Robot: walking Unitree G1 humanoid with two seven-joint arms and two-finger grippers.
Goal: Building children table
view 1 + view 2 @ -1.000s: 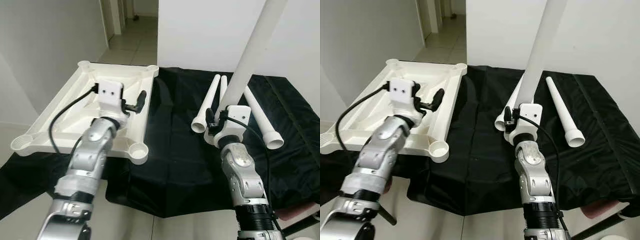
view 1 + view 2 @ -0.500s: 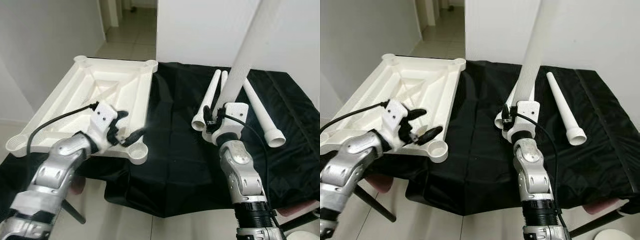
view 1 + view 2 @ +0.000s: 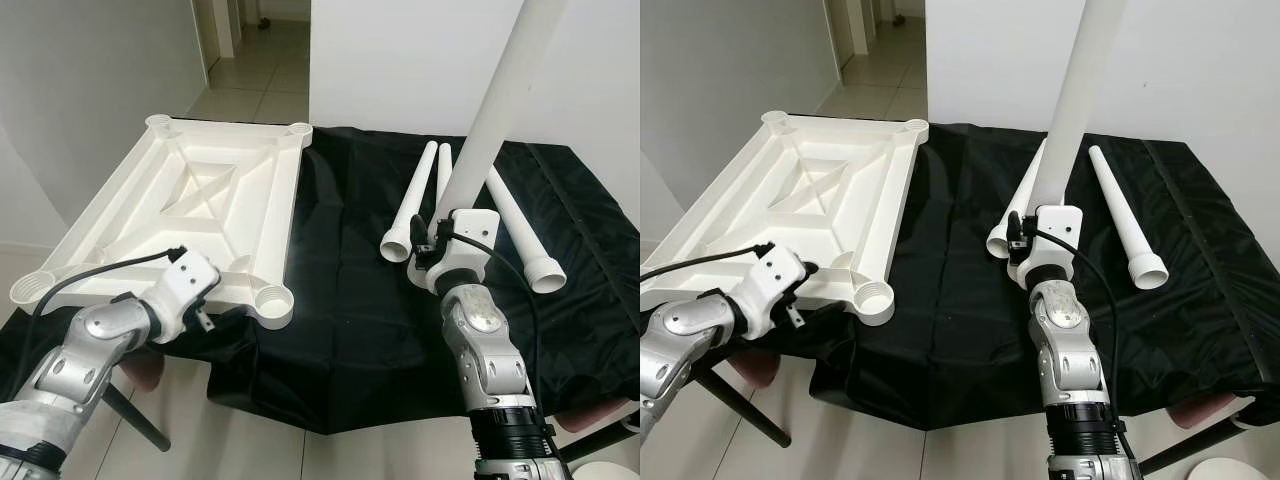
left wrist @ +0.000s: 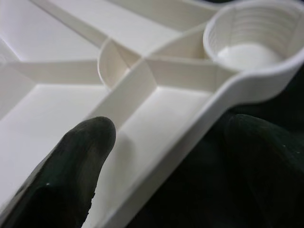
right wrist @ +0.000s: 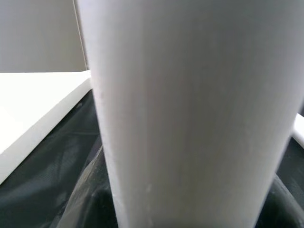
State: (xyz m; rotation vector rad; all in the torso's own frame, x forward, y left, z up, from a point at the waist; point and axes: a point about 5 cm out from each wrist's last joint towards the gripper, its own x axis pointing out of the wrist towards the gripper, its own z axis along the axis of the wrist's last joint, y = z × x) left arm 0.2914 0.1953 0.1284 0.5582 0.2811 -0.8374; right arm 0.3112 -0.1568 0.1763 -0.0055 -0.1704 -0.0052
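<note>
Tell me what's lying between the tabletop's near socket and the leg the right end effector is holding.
Only bare black cloth lies between the socket and the held leg, seen in both eye views; the loose legs lie farther back.

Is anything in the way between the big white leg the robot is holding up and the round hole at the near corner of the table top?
Nothing visible blocks it. The right gripper holds the leg upright. Between it and the near corner socket of the upturned table top lies only bare black cloth. The left gripper straddles the table top's near edge beside that socket.
</note>
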